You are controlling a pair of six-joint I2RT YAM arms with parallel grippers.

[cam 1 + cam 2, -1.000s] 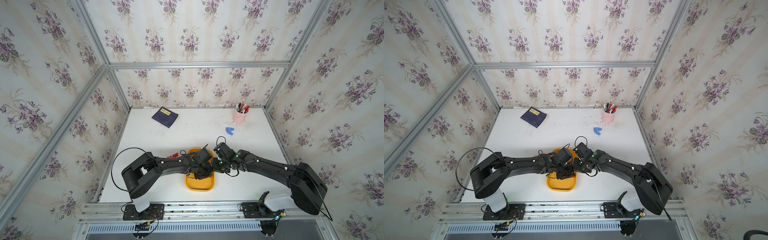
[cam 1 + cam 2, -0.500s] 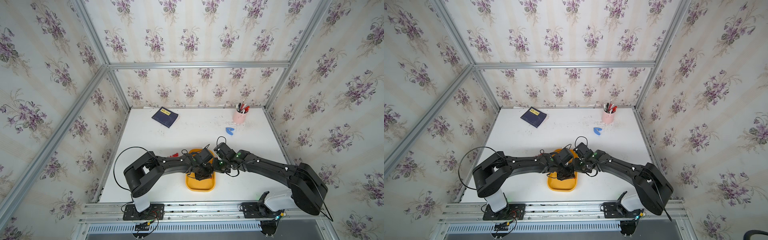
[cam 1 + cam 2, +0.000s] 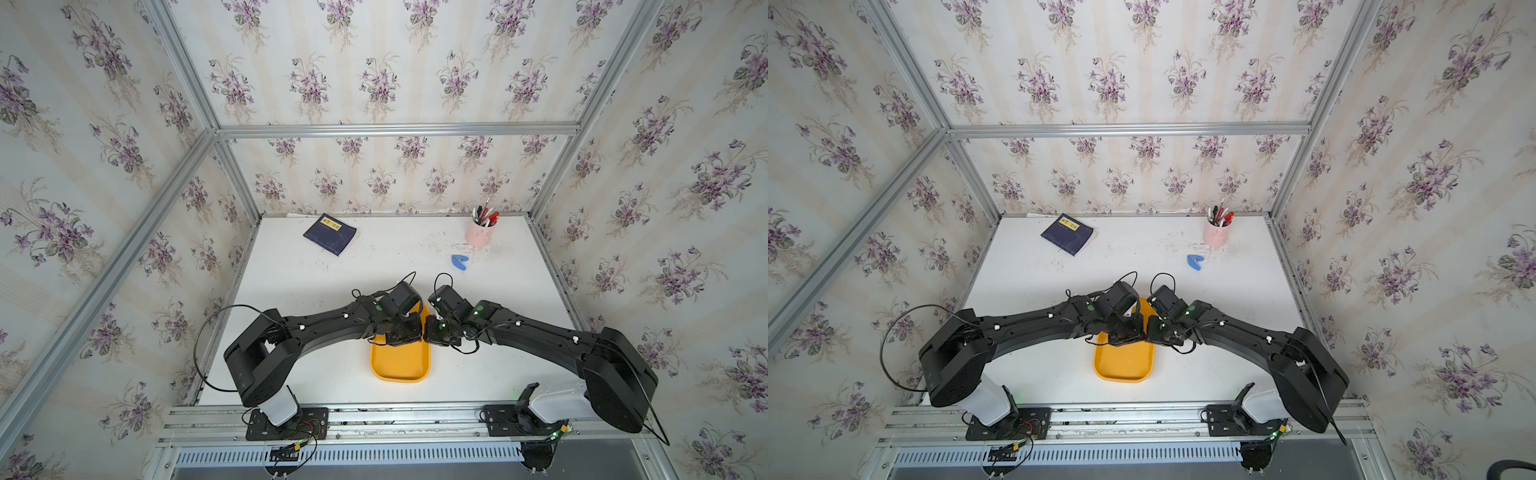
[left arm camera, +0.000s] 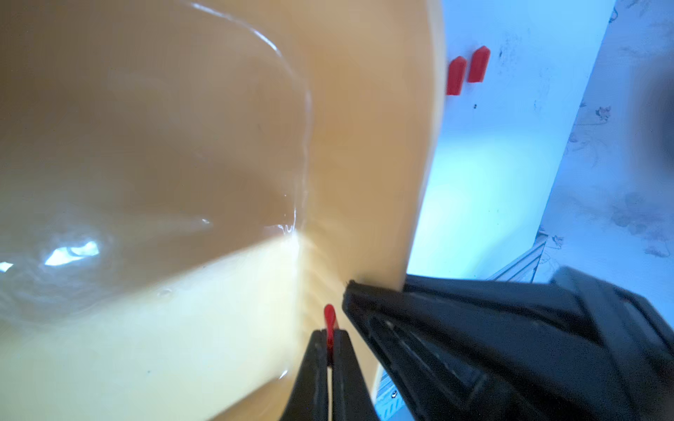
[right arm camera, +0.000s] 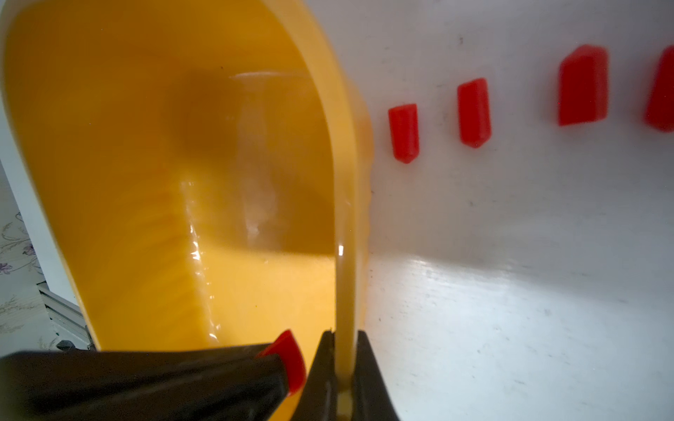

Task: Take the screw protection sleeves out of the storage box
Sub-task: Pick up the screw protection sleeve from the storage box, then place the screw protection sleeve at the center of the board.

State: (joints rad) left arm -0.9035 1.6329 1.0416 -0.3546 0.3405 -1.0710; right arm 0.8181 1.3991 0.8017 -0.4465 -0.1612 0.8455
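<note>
Pinches one screw protection sleeve (image 4: 329, 317) between the closed fingers of the left gripper (image 4: 329, 337), lifted to about rim height in the storage box (image 5: 146, 164) and just beside its side rim. Clamps that same rim with the right gripper (image 5: 343, 350), closed on the yellow wall and pinning the box to the white table (image 5: 510, 291). Shows four more sleeves (image 5: 403, 133) lying in a row on the table outside the clamped rim, apart from the box. Reveals no other red piece on the stretch of box floor seen by the wrist cameras; hides the far end under both arms in both top views. Reads as the lift-out of a late, perhaps last, sleeve. Calls next for a straight rise clear of the rim, without brushing the right gripper just beside, then a carry over to the row and a release there.
</note>
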